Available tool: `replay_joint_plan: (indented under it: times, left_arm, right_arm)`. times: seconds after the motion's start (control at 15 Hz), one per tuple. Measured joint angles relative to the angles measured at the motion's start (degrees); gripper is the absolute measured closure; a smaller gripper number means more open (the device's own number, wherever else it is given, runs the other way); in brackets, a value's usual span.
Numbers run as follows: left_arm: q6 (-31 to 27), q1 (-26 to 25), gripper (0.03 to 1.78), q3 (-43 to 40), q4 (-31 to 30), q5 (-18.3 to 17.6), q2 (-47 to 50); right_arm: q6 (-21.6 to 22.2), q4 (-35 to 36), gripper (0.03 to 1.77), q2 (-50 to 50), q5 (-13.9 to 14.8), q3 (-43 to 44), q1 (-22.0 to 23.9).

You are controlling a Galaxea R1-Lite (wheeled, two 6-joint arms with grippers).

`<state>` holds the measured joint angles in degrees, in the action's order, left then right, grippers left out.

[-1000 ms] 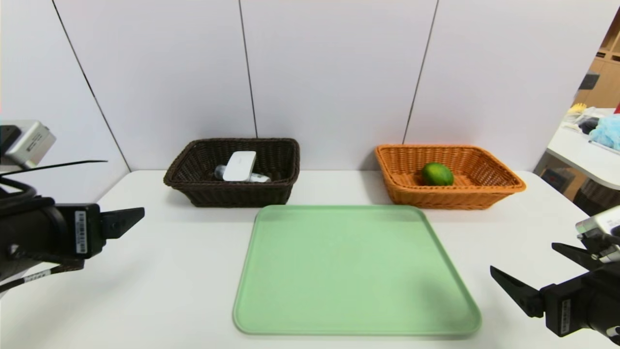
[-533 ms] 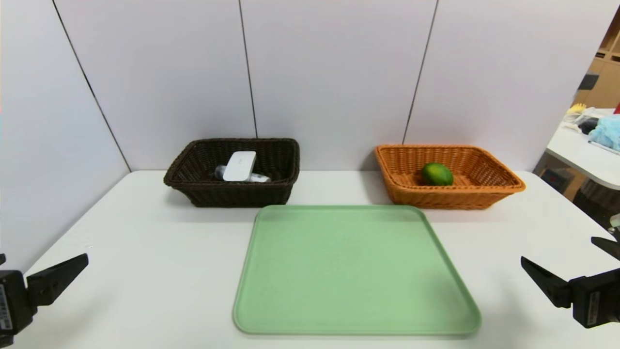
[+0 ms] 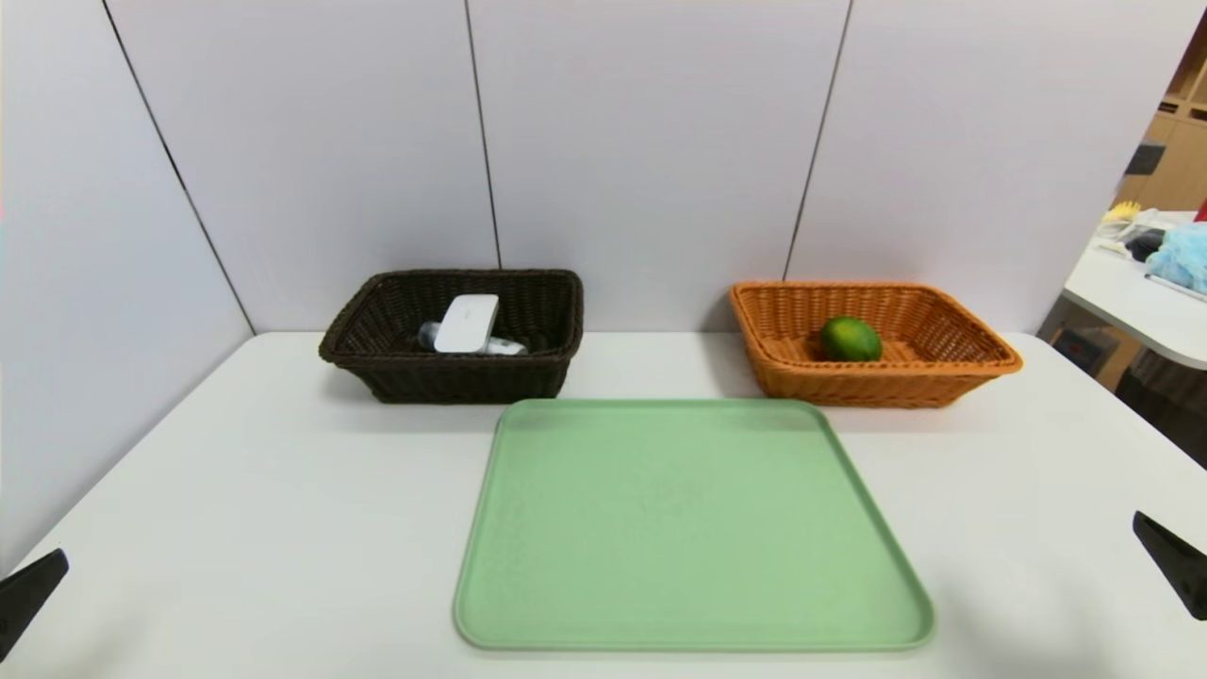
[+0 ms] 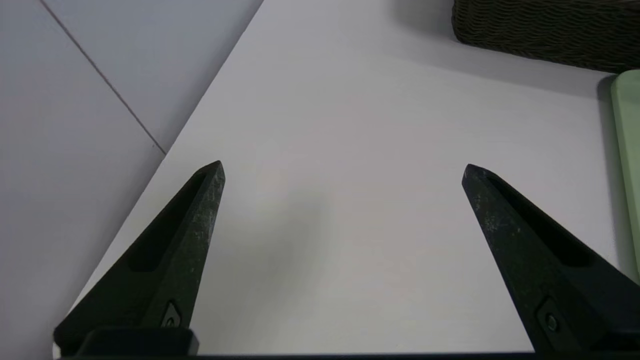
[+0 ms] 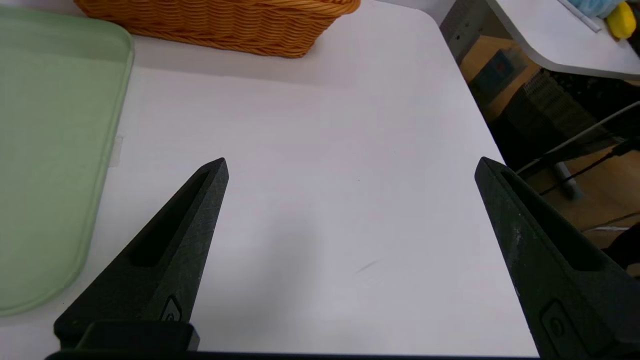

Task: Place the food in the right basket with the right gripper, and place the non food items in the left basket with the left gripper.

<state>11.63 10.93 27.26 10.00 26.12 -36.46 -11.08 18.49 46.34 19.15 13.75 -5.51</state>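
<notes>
The glossy green oval fruit (image 3: 851,339) lies inside the rectangular orange-tan woven wicker basket (image 3: 981,351), which stands at the far right of the white surface (image 3: 283,490), near the grey panelled wall (image 3: 641,141). At the far left stands the rectangular dark brown wicker basket (image 3: 377,372); in it the flat white rounded-rectangle case (image 3: 467,322) rests tilted on top of the slim white cylindrical bottle with a clear cap (image 3: 498,347), of which only the ends show.

Between the baskets and nearer the robot lies a pale green square plastic tray (image 3: 688,528) with rounded corners — nothing sits on it.

The left pincer (image 4: 342,167) hangs above the bare surface near its left edge, its two black pointed fingers spread wide with nothing between them; a corner of the dark basket and a strip of the tray show beyond it. In the head view only one finger tip (image 3: 28,589) shows at the lower left corner.

The right pincer (image 5: 351,165) is likewise spread wide and empty — above the surface near its right edge, beside the tray, the orange basket farther off. A single black tip (image 3: 1174,561) shows at the head view's right edge.
</notes>
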Motion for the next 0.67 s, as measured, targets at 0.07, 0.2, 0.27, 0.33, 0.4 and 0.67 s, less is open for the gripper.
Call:
replay_joint_plan:
  times: [0.07, 0.2, 0.27, 0.33, 0.4, 0.67]
  left_arm:
    - [0.0, -0.7, 0.12, -0.9, 0.0, -0.1, 1.4]
    - [-0.3, -2.2, 0.12, -3.2, 0.0, -0.8, 4.7]
    - [-0.5, -3.0, 0.12, -4.2, 0.0, -1.3, 6.3]
    - [-0.6, -3.8, 0.12, -5.0, 0.0, -1.8, 7.8]
    - [-0.6, -4.7, 0.12, -5.9, -0.1, -2.3, 9.3]
    - [-1.0, -7.9, 0.12, -9.2, -0.6, -5.1, 15.4]
  right_arm:
    - [0.1, -1.4, 0.10, -1.9, 0.0, -0.2, 0.5]
    - [0.1, -4.2, 0.10, -5.9, -0.1, -0.6, 1.3]
    - [0.1, -5.1, 0.10, -8.0, -0.2, -1.0, 1.8]
    - [0.1, -5.5, 0.10, -9.8, -0.3, -1.6, 2.2]
    - [0.1, -5.8, 0.10, -11.8, -0.4, -2.5, 2.5]
    - [0.1, -6.0, 0.10, -17.9, -0.6, -5.3, 3.4]
